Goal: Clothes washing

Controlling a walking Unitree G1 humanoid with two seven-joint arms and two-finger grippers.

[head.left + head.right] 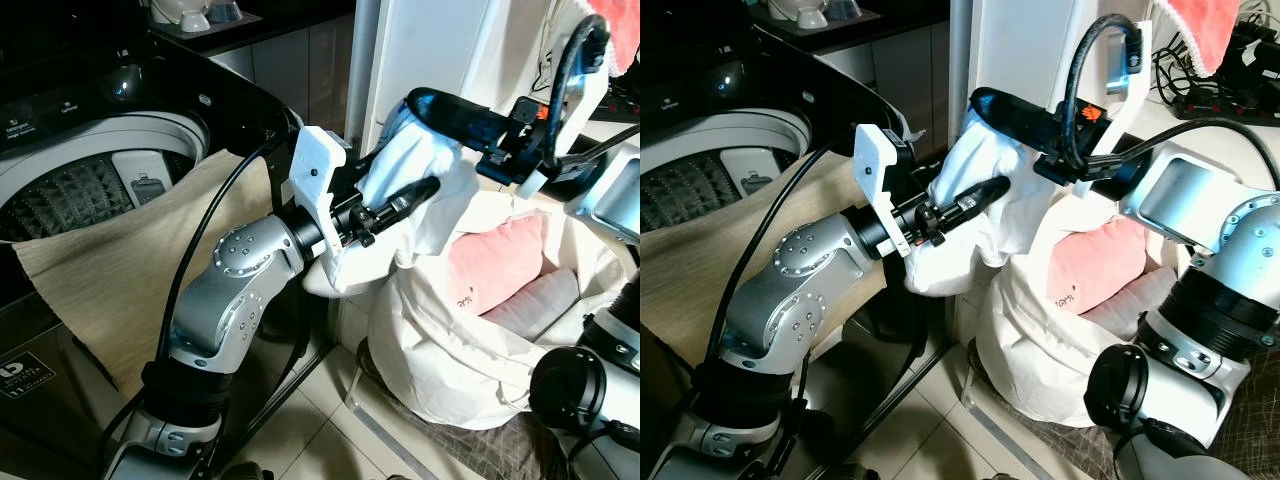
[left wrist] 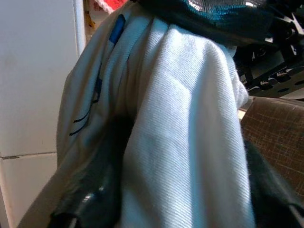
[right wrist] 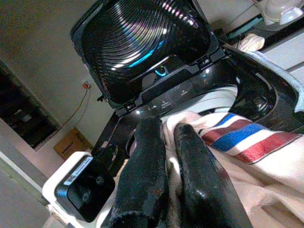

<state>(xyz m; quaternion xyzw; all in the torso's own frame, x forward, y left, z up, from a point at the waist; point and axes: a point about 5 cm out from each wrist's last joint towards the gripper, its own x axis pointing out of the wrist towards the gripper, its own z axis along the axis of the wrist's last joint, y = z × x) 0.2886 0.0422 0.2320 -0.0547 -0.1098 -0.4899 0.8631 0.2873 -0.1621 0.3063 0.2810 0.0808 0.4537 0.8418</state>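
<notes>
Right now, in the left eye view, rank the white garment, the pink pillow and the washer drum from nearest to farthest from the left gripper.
1. White garment: between the left gripper's open fingers.
2. Pink pillow: in the laundry bag, to the robot's right.
3. Washer drum: far left, beyond the beige cloth.

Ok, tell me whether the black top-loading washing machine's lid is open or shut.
Open. The right wrist view shows the black washing machine's lid raised upright, and the grey perforated drum lies exposed in the left eye view.
</notes>
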